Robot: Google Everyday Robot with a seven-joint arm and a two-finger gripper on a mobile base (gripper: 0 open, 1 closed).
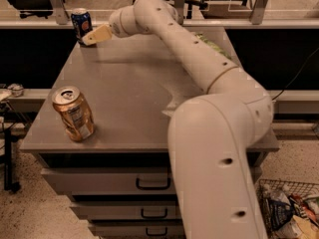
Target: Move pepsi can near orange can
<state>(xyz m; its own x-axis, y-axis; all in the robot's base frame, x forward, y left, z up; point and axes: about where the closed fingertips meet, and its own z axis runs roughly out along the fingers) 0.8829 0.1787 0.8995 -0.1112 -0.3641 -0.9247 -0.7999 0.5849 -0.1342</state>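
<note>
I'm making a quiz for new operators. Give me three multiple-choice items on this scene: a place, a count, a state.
1. Where is the gripper?
A) beside the pepsi can, at the far left corner of the table
B) at the near edge
C) past the right side

2. How many cans stand on the table?
A) one
B) two
C) three

3. The orange can is
A) lying down
B) crushed
C) upright

1 A: it is next to the blue can.
2 B: one blue, one orange.
3 C: its silver top faces up.
</note>
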